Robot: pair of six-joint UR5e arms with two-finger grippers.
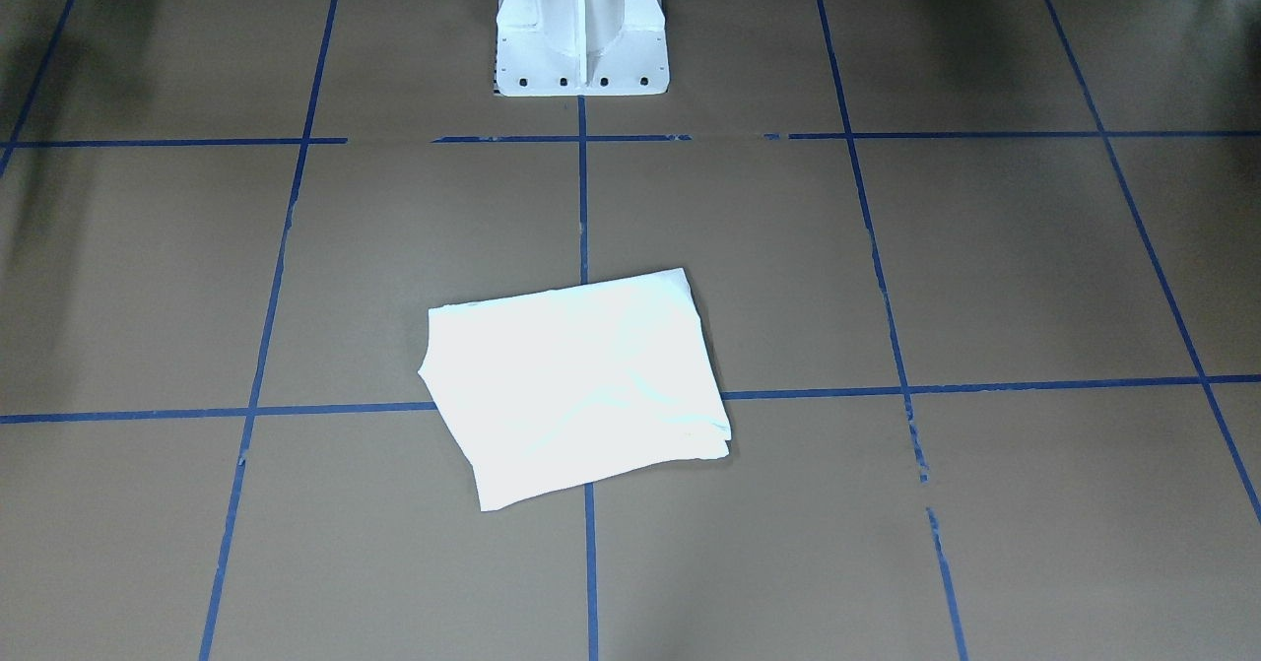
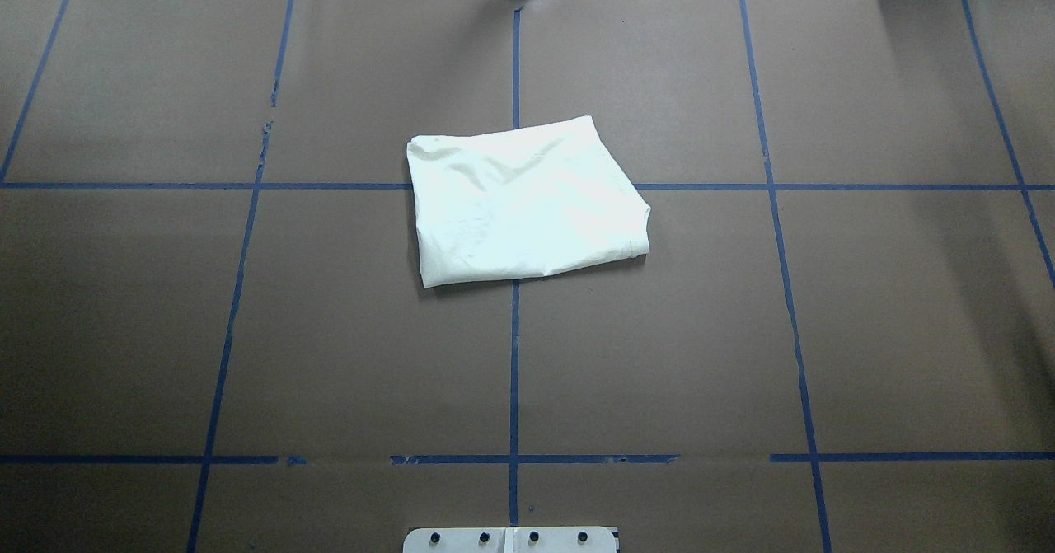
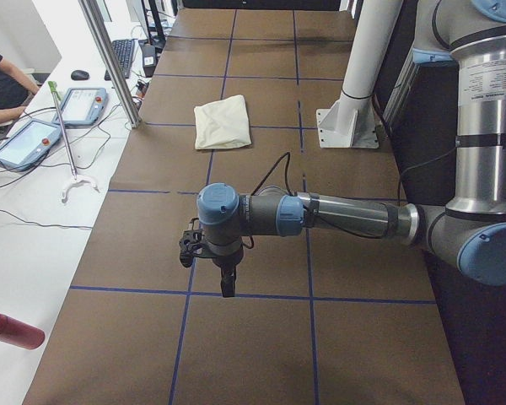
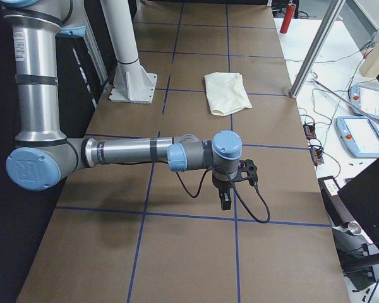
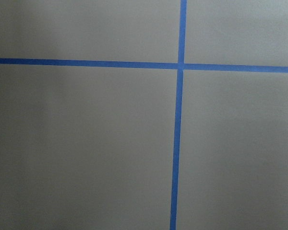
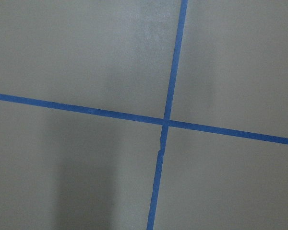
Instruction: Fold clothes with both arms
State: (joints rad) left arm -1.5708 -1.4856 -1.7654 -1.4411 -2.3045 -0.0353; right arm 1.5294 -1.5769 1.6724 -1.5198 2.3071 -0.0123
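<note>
Brown table is occupied toward its far edge by the shirt; whether left gripper and right gripper are parted cannot be told.

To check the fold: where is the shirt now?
Overhead view: the folded shirt lies mid-table where two blue tape lines cross, ahead of the white base.

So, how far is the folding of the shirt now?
It looks done: the shirt lies folded into a compact rectangle, plain side up, on the table. Nothing is in hand: the left gripper and the right gripper hang over bare table, far from it. Left, at most: squaring its uneven edges.
</note>
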